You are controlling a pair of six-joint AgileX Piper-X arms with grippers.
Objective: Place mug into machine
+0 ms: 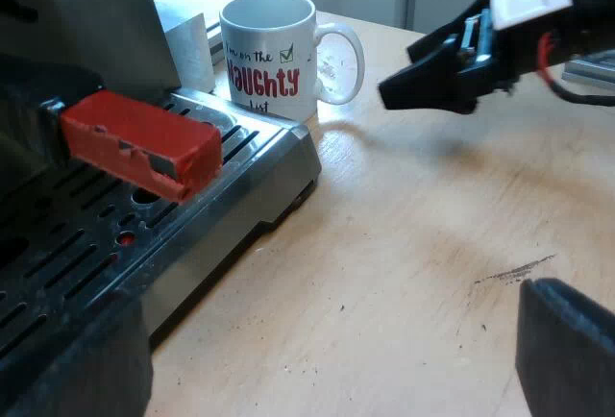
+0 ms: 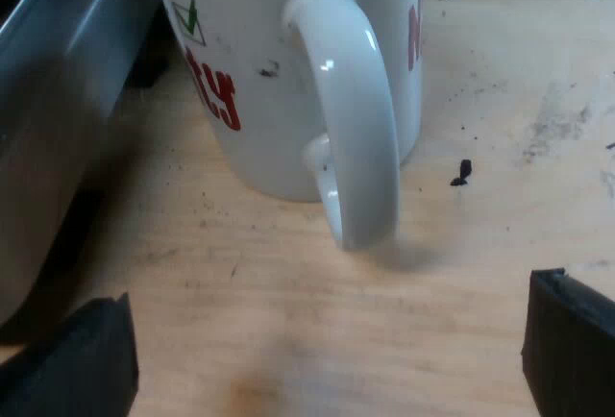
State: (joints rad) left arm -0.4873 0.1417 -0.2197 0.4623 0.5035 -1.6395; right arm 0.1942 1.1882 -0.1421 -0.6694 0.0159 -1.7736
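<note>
The mug [image 1: 269, 61] stands on the desk [image 1: 413, 244], just beside the machine [image 1: 274, 172]. My right fingers [image 2: 567, 340] are released, spread wide before its handle. My left fingers [image 1: 567, 345] hang released too.

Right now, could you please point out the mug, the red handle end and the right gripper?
mug [image 1: 269, 61], left wrist view, printed side.
red handle end [image 1: 139, 121], left wrist view, top face.
right gripper [image 2: 325, 352], right wrist view, midway between fingertips.

mug [image 1: 267, 47], black "on the", green tick [image 1: 286, 54], red "NAUGHTY"
</note>
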